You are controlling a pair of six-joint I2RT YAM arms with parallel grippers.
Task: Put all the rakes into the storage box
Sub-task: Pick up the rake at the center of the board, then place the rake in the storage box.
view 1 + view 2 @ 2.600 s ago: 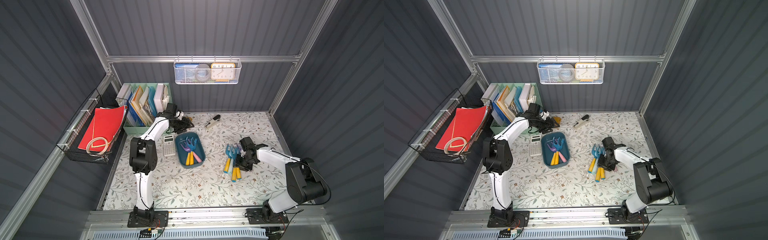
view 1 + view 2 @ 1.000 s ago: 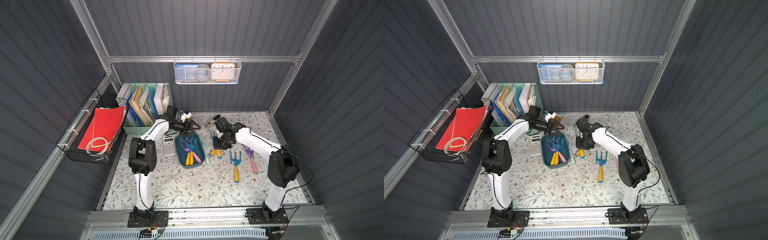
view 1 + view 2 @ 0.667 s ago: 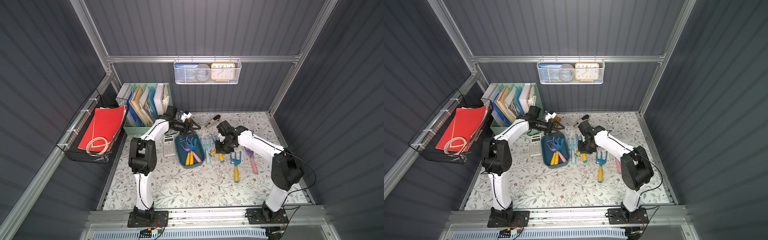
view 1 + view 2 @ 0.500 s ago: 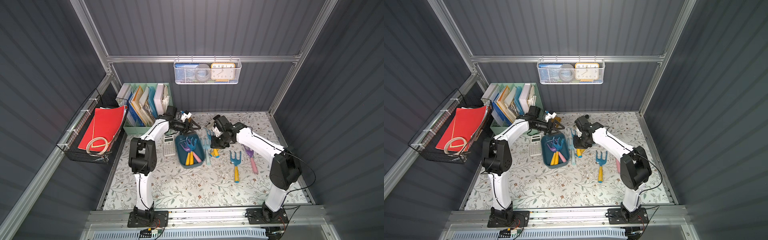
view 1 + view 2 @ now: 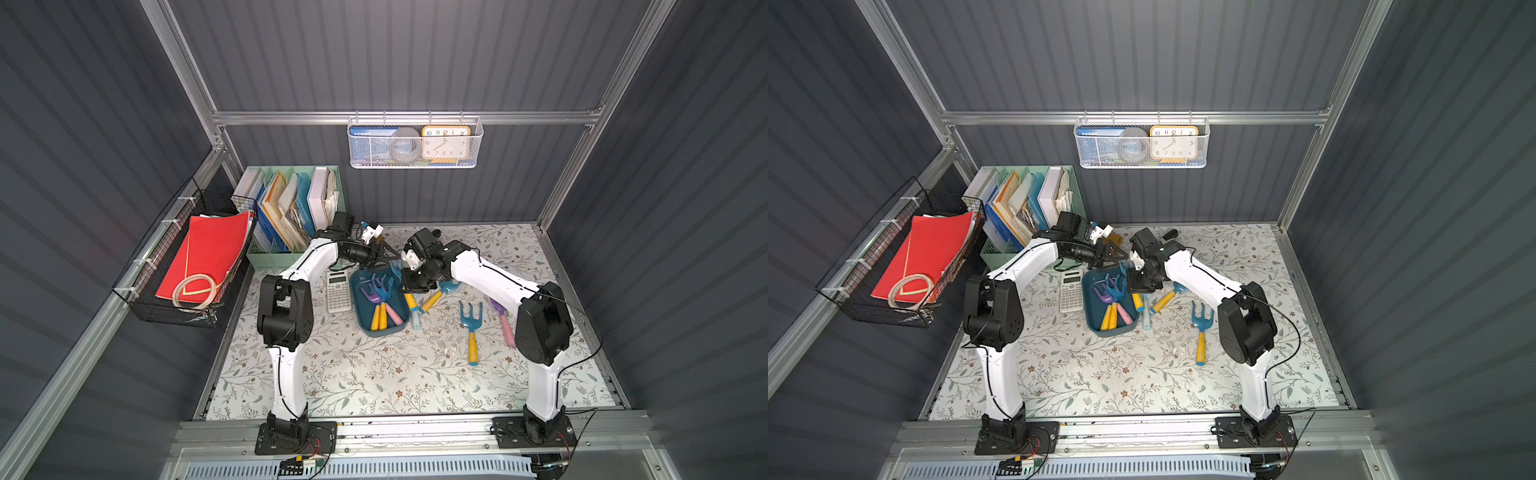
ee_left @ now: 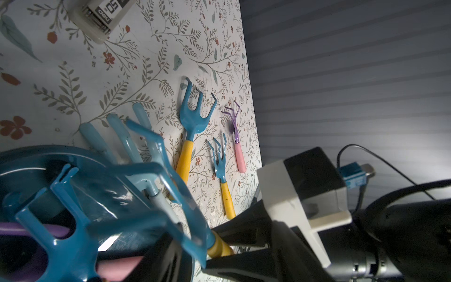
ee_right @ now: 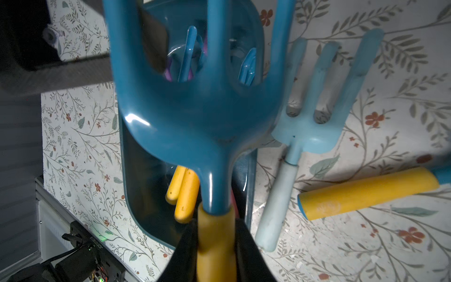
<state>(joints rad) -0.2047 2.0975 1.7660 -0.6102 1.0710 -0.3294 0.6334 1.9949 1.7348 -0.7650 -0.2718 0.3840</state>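
Rake point(image 7: 200, 117) inside right gripper point(image 7: 216, 238)

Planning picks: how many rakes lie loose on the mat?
4: pale blue rake beside the teal plastic tray; blue, yellow-handled rake right of it; another farther right; purple, pink-handled rake rightmost. Arms may hide more.

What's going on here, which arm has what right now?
The right gripper is shut on a blue rake by its yellow handle, holding the head over the box, not yet released. The left gripper sits at the box's far end; whether it grips anything is unclear. Other rakes already lie in the box, and more lie loose on the table.
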